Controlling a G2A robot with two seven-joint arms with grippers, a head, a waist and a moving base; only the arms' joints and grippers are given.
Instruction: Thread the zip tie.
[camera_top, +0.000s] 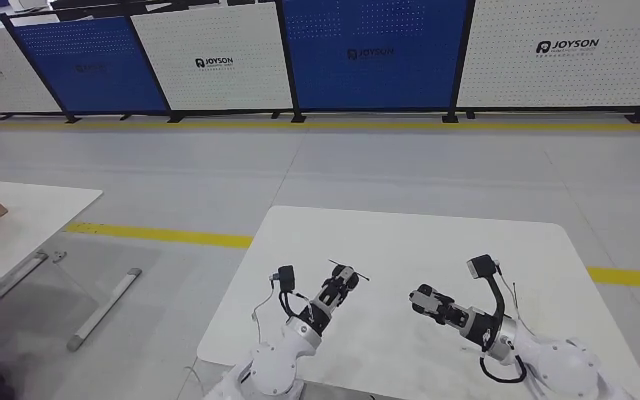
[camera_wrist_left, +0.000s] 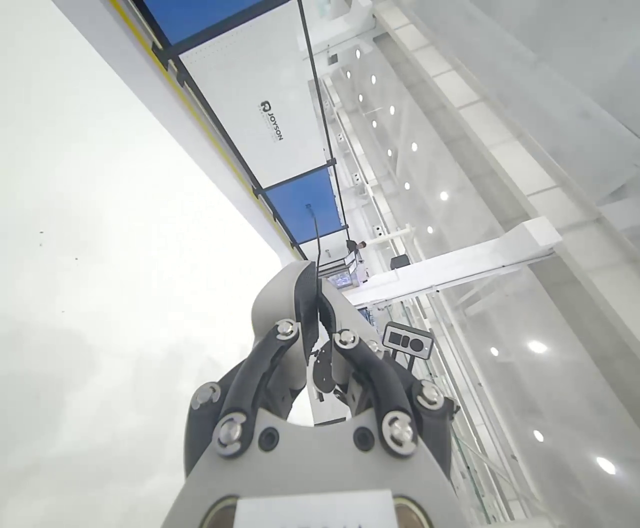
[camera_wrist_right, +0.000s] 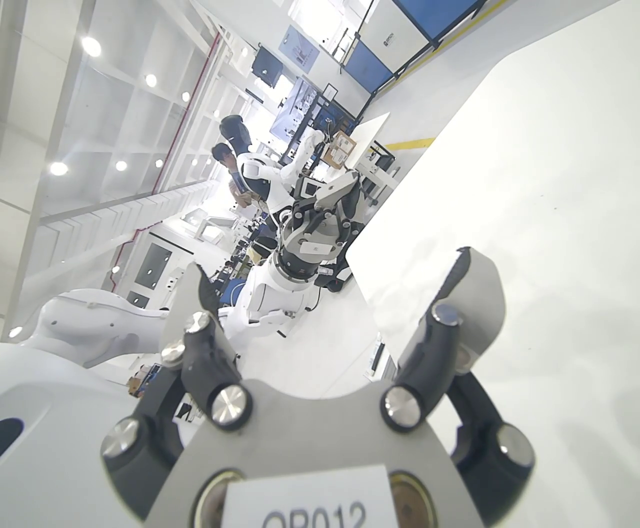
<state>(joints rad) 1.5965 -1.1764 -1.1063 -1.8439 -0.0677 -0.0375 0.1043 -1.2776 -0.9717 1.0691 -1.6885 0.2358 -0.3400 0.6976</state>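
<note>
A thin black zip tie (camera_wrist_left: 316, 235) sticks out from between the fingertips of my left gripper (camera_wrist_left: 316, 285), which is shut on it. From above, the left gripper (camera_top: 345, 279) hovers over the near left part of the white table (camera_top: 420, 240), and the zip tie (camera_top: 360, 275) crosses its tip. My right gripper (camera_wrist_right: 332, 270) is open with nothing between its fingers. It sits over the near right part of the table, right gripper (camera_top: 418, 298) pointing toward the left one. The right wrist view has the left gripper (camera_wrist_right: 345, 192) farther off, past the table's edge.
Most of the white table's top lies bare beyond both grippers. A second white table (camera_top: 40, 210) stands to the left across a floor gap. Blue and white pegboard panels (camera_top: 375, 55) line the back behind a yellow floor line (camera_top: 160, 235).
</note>
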